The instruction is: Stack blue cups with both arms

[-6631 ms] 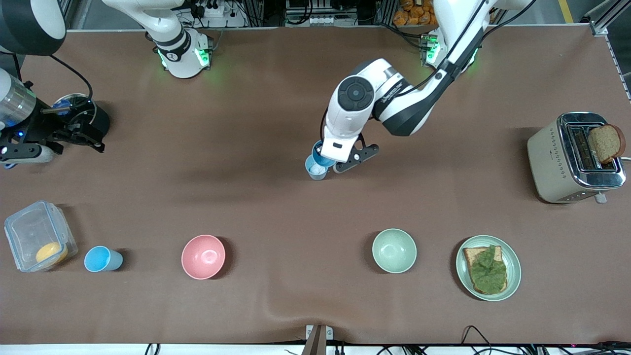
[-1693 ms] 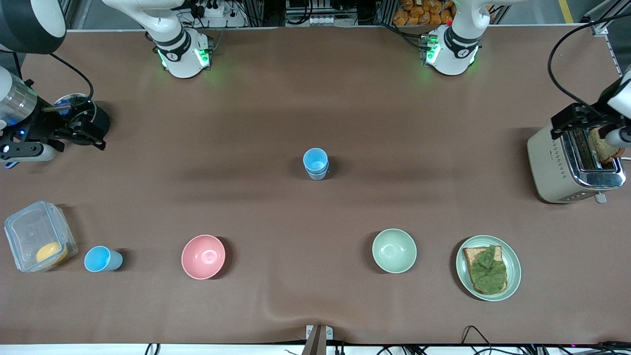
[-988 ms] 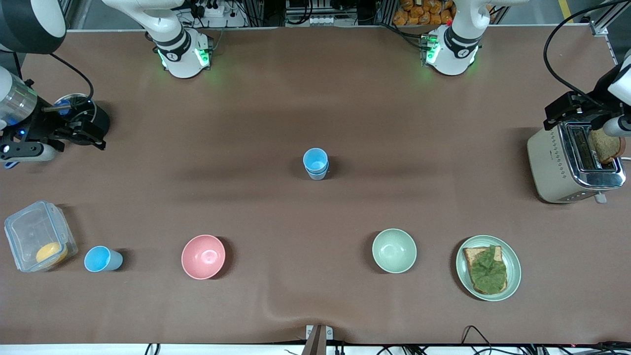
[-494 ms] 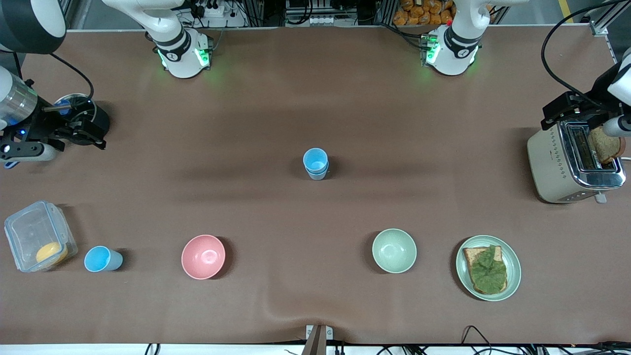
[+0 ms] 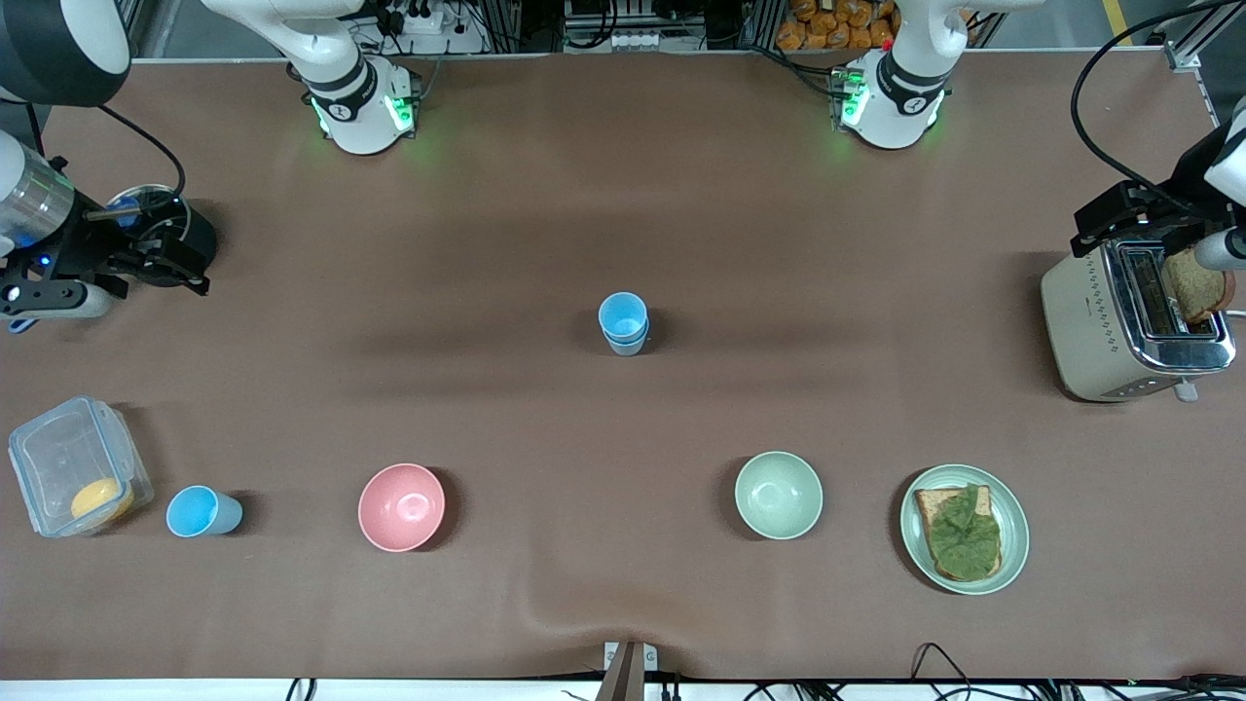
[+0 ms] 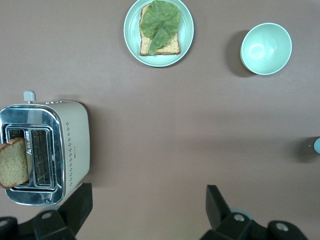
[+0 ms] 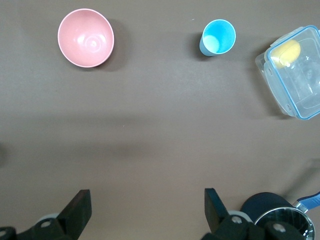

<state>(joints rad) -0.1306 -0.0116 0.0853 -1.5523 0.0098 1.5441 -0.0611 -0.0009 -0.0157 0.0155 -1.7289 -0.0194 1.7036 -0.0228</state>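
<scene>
Two blue cups (image 5: pixel 623 321) stand nested in one stack at the middle of the table, with no gripper near them. A third blue cup (image 5: pixel 200 511) stands alone near the front camera toward the right arm's end, and also shows in the right wrist view (image 7: pixel 217 38). My left gripper (image 5: pixel 1119 222) is up over the toaster, open and empty (image 6: pixel 147 205). My right gripper (image 5: pixel 161 268) hovers by a black pot at the right arm's end, open and empty (image 7: pixel 146 205).
A toaster (image 5: pixel 1110 321) with a bread slice stands at the left arm's end. Nearer the camera are a plate (image 5: pixel 912 511) with toast and lettuce, a pale green bowl (image 5: pixel 779 495), a pink bowl (image 5: pixel 401 506) and a clear box (image 5: pixel 58 458). A black pot (image 5: pixel 190 234) is beside my right gripper.
My left gripper let go of the upper cup in the stack and withdrew to over the toaster. Over the last second it has hardly moved. The right arm has not moved.
</scene>
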